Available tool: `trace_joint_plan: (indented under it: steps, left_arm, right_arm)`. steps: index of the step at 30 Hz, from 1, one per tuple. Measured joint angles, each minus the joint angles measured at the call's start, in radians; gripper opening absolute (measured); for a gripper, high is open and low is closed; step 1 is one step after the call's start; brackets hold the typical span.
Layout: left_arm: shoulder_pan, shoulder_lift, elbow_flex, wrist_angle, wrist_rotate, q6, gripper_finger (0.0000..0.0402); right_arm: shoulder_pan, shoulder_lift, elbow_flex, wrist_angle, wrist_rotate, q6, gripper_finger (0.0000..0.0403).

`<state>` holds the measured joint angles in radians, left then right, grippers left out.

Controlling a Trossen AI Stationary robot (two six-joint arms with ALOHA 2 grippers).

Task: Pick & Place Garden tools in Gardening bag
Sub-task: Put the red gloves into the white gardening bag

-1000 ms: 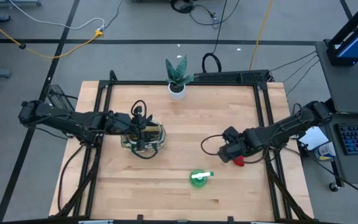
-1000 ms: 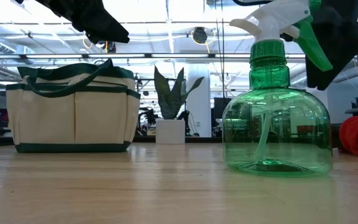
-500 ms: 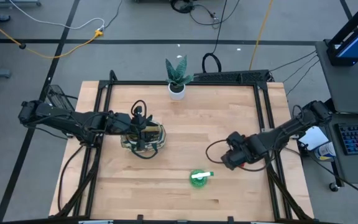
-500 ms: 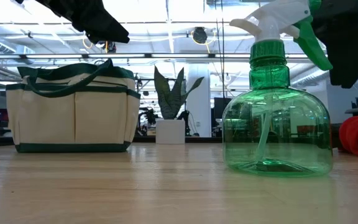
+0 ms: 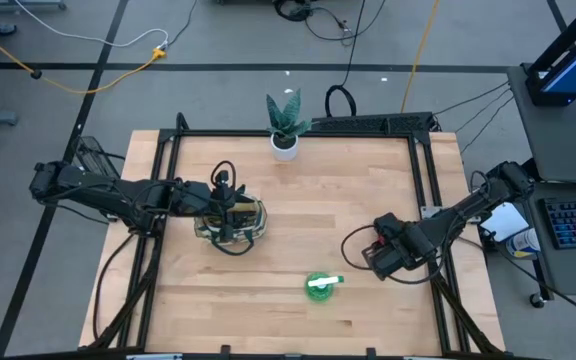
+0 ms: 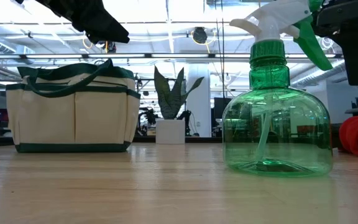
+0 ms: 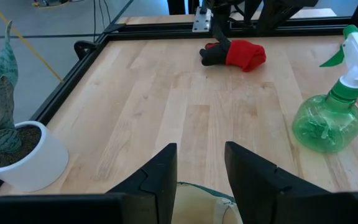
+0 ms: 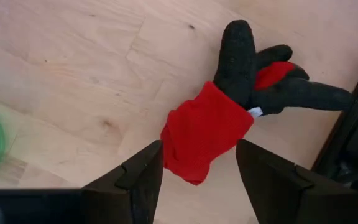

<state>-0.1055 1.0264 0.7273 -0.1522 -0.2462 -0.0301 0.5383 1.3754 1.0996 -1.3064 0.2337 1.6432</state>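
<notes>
Your right gripper [image 8: 197,171] hangs just above the red-black glove [image 8: 229,118] near the table's right edge, fingers spread apart with the red cuff between them. Your left gripper [image 7: 201,171] hovers parted over the gardening bag [image 5: 230,222]. The green spray bottle [image 5: 320,284] stands near the front edge.

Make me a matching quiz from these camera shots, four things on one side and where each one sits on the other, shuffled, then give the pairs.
Things:
1. gardening bag
2. glove
3. spray bottle
4. potted plant

Places:
A. far table edge
B. directly below the right gripper, jaws open
C. near table edge
D. under the left gripper, jaws open

Pairs: 1-D, 2-B, 3-C, 4-A
</notes>
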Motion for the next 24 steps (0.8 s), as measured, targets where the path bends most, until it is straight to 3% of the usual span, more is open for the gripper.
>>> trace_joint_plan:
  steps: [12, 24]
  left_arm:
    - [0.0, 0.0, 0.0, 0.0, 0.0, 0.0, 0.014]
    - [0.0, 0.0, 0.0, 0.0, 0.0, 0.0, 0.014]
  right_arm:
    - [0.034, 0.001, -0.08, 0.006, -0.019, 0.074, 0.0196]
    - [0.04, 0.001, -0.189, 0.139, -0.052, 0.1, 0.0196]
